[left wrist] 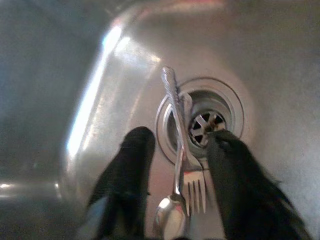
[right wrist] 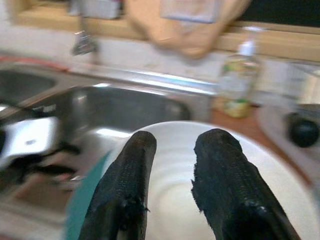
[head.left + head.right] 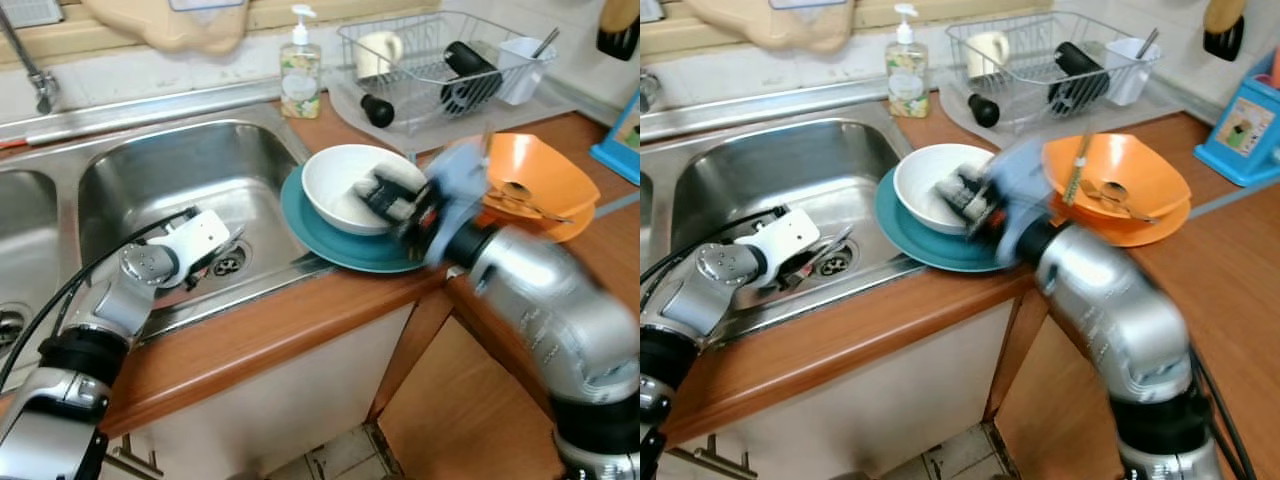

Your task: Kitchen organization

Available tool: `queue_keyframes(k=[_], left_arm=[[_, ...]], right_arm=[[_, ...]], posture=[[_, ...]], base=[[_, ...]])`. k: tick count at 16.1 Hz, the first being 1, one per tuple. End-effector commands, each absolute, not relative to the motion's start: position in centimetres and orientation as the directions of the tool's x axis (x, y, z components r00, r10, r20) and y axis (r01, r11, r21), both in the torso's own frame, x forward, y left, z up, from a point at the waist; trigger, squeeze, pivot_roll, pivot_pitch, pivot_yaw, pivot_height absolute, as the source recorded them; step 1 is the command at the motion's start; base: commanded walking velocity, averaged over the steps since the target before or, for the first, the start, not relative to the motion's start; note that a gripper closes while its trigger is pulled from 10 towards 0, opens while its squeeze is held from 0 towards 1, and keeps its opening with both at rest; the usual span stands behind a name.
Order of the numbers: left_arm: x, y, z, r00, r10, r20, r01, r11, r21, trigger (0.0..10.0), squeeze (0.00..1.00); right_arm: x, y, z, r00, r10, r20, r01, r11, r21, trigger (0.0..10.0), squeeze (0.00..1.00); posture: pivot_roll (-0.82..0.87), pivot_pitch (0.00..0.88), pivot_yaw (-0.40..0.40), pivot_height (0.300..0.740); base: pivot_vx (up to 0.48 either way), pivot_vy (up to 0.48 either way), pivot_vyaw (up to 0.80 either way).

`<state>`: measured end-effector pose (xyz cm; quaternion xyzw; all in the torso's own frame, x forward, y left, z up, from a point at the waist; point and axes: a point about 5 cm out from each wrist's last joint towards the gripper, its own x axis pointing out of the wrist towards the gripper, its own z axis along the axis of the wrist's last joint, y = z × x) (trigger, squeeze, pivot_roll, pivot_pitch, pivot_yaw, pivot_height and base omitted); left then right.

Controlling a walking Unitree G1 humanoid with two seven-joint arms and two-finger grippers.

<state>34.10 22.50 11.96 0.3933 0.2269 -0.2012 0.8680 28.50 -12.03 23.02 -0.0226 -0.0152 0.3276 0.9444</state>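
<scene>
A white bowl (image 3: 340, 190) sits on a teal plate (image 3: 310, 235) at the counter's edge beside the sink. My right gripper (image 3: 385, 195) hovers over the bowl, blurred, its fingers (image 2: 127, 170) open with nothing between them. My left gripper (image 3: 218, 262) is down in the steel sink basin (image 3: 180, 170) by the drain (image 1: 207, 125). It is open, and a fork (image 1: 195, 187) and a spoon (image 1: 167, 220) lie together between its fingers (image 1: 132, 165), handles pointing over the drain.
An orange bowl (image 3: 545, 175) holding a spoon rests on an orange plate right of the teal one. Behind are a wire dish rack (image 3: 440, 60) with a cup and utensils, a soap bottle (image 3: 300, 70) and a tap (image 3: 30, 70). A blue object (image 3: 620, 140) stands far right.
</scene>
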Motion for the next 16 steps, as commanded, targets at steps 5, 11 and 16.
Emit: queue_keyframes(k=[5, 11, 16], left_arm=[[32.2, 22.3, 14.9, 0.914, -0.294, -0.279, 0.399, 0.776, 0.489, 10.0, 0.00], [28.2, 20.2, 18.1, 0.821, -0.562, -0.099, 0.559, 0.758, 0.335, 10.0, 0.00], [26.4, 18.8, 17.9, 0.748, -0.652, -0.124, 0.659, 0.707, 0.255, 10.0, 0.00]], right_arm=[[30.7, -14.5, 24.0, 0.892, 0.452, -0.036, -0.448, 0.890, 0.082, 10.0, 1.00], [31.5, -16.7, 24.1, 0.911, 0.374, -0.176, -0.351, 0.925, 0.147, 10.0, 0.00], [31.8, -16.4, 22.9, 0.870, 0.414, -0.267, -0.338, 0.896, 0.288, 4.9, 0.00]], posture=[[-0.12, 0.000, 0.024, 0.740], [-0.11, 0.000, 0.004, 0.740], [-0.10, 0.000, -0.007, 0.740]], base=[[0.000, 0.000, 0.00], [0.000, 0.000, 0.00], [0.000, 0.000, 0.00]])
